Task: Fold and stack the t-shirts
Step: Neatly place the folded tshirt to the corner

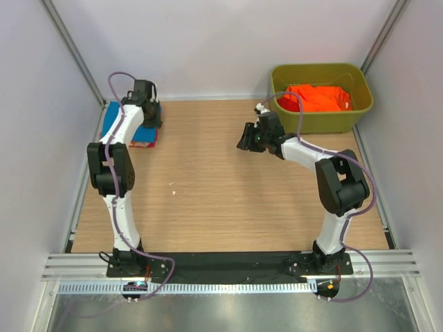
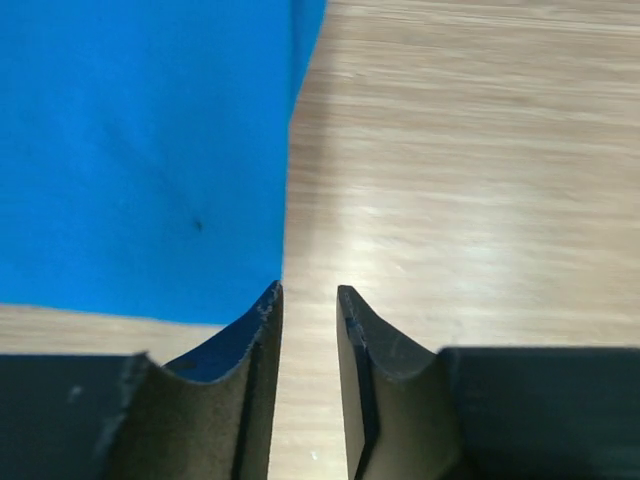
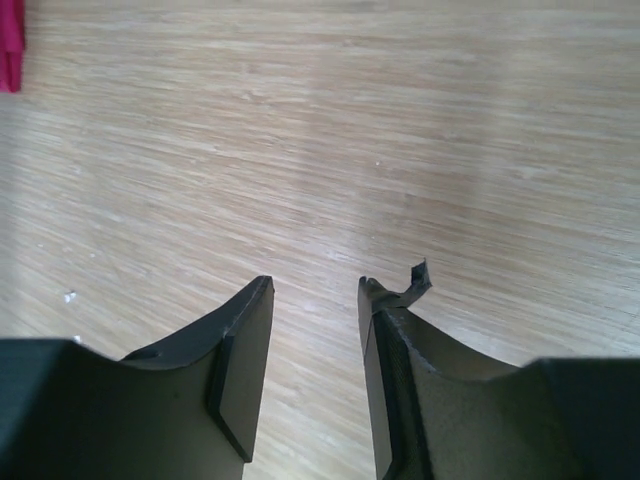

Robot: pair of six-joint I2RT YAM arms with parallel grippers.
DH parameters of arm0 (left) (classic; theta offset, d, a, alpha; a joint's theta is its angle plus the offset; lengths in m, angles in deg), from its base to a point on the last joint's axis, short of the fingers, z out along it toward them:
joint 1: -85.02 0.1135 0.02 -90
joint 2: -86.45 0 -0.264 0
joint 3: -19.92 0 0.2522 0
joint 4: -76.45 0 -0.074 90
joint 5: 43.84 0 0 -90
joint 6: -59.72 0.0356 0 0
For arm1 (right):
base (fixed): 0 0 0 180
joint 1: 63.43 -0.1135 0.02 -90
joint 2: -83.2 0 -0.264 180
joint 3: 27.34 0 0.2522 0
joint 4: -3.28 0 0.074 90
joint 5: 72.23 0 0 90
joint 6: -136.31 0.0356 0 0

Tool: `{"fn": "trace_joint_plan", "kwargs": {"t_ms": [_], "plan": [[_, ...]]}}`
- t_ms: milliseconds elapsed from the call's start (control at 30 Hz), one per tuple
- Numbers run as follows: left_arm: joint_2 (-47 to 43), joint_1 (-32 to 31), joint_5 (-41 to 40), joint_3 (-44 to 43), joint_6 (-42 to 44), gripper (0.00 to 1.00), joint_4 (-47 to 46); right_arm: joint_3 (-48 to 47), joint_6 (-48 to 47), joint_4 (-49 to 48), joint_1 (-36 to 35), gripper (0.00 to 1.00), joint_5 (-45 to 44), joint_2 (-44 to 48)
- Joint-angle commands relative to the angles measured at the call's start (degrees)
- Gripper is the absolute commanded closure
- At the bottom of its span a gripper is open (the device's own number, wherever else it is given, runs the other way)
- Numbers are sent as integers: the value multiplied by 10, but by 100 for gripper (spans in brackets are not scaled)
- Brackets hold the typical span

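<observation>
Overhead, the blue shirt [image 1: 114, 119] lies folded flat at the table's [image 1: 208, 194] ten o'clock corner. It sits on top of a reddish shirt [image 1: 143, 144], whose edge shows along the side of the stack facing five o'clock. The left arm reaches over this stack. In the left wrist view the left pincer [image 2: 310, 295] has its jaws a narrow gap apart with nothing between them, only bare wood showing through. The blue cloth fills the ten o'clock part of that view, and its straight edge runs down to the tip of the left finger [image 2: 262, 320]. I cannot tell whether that finger touches the cloth. The orange shirt [image 1: 318, 98] lies crumpled in the bin [image 1: 365, 104] at the table's one o'clock corner. The right pincer [image 3: 315, 285] hangs over open table just beside the bin, on its eight o'clock side, and points toward nine o'clock. Its jaws stand moderately apart and hold nothing. A sliver of the reddish shirt shows at the ten o'clock corner of the right wrist view.
</observation>
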Motion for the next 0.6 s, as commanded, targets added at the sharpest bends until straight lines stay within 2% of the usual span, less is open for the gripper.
{"fn": "trace_joint_plan", "kwargs": {"t_ms": [0, 33, 67, 133, 167, 233, 367, 400, 433, 500, 567], "plan": [[-107, -18, 54, -6, -15, 70, 30, -64, -8, 59, 2, 52, -2, 63], [-127, -32, 76, 9, -21, 68, 29, -69, -8, 69, 1, 51, -6, 86], [-162, -43, 98, 25, -34, 67, 18, -74, -6, 91, 2, 45, -10, 100], [-211, -88, 130, 74, -35, 64, 8, -69, -1, 129, 1, 30, -28, 145], [-227, -106, 125, 86, -36, 64, 8, -60, 1, 145, 2, 14, -33, 160], [-255, -158, 122, 131, -39, 62, -6, -46, 6, 180, 1, 1, -40, 216], [-341, -233, 131, 206, -64, 58, -50, 18, 33, 215, 1, 0, -66, 330], [-356, -256, 144, 220, -83, 54, -64, 25, 38, 224, 1, 0, -70, 350], [-368, -267, 149, 250, -95, 42, -95, 32, 44, 245, 1, 0, -78, 372], [-404, -288, 175, 277, -120, 0, -125, 39, 55, 270, 1, 0, -102, 416], [-429, -294, 182, 313, -140, 0, -166, 36, 57, 310, 1, 0, -127, 433]]}}
